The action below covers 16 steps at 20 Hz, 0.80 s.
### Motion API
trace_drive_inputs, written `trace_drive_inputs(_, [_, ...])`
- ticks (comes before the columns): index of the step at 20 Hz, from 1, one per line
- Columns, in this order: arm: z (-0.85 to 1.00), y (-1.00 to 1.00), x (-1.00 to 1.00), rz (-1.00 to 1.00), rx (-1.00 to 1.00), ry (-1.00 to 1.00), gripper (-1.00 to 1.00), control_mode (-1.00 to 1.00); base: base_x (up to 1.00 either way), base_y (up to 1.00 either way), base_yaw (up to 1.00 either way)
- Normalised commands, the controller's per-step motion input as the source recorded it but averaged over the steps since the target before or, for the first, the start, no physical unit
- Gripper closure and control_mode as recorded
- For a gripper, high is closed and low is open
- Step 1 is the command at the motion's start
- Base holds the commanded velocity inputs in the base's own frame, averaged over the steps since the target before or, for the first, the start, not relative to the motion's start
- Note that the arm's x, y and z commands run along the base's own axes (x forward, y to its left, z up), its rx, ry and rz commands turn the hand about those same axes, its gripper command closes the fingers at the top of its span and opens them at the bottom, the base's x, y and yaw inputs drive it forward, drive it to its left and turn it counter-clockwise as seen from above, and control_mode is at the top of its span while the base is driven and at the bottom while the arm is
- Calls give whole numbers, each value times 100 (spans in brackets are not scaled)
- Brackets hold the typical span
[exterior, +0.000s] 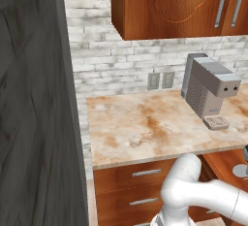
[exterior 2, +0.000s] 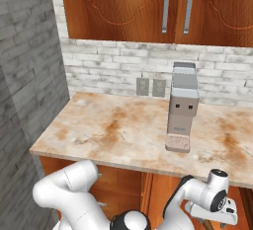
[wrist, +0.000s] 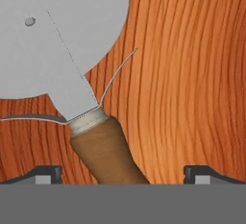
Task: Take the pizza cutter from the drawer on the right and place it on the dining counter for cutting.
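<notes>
The task looks to be in its early-to-middle part: the drawer (wrist: 192,74) appears to be open, since its plain wood floor shows under the hand, and the pizza cutter (wrist: 72,74) lies flat inside it. The lift out of the drawer and the carry to the dining counter are, by this judgement, not yet done.

In the hand view, from the left, the cutter's round grey metal wheel fills the upper left, smooth and matte, with a small rivet near its hub. A flat grey neck runs down and right from it into a pale ribbed collar, then into a short, rounded brown wooden handle. That handle passes down between the two dark fingertips of the gripper (wrist: 122,172), nearer the left tip. The jaws stand wide, one tip at each side, each well clear of the handle, gripping nothing. To the right, the drawer floor is reddish-brown wood with strong curving grain.

In the base views, a marbled worktop (exterior: 145,123) with rust blotches carries a boxy grey coffee machine (exterior: 208,89) against white brick, below glossy wooden cabinets (exterior 2: 128,7) with long silver handles.
</notes>
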Motion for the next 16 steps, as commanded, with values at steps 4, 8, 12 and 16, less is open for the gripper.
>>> trace_drive_inputs(4, [-9,0,0,2,0,0,-100,-100,0,0,0])
trace_drive_inputs(8, [-9,0,0,1,0,-1,-100,-100,0,0,0])
trace_drive_inputs(12, [-18,0,-1,2,0,-1,-100,-100,0,0,0])
trace_drive_inputs(16, [-12,0,-2,3,0,-4,-100,-100,0,0,0])
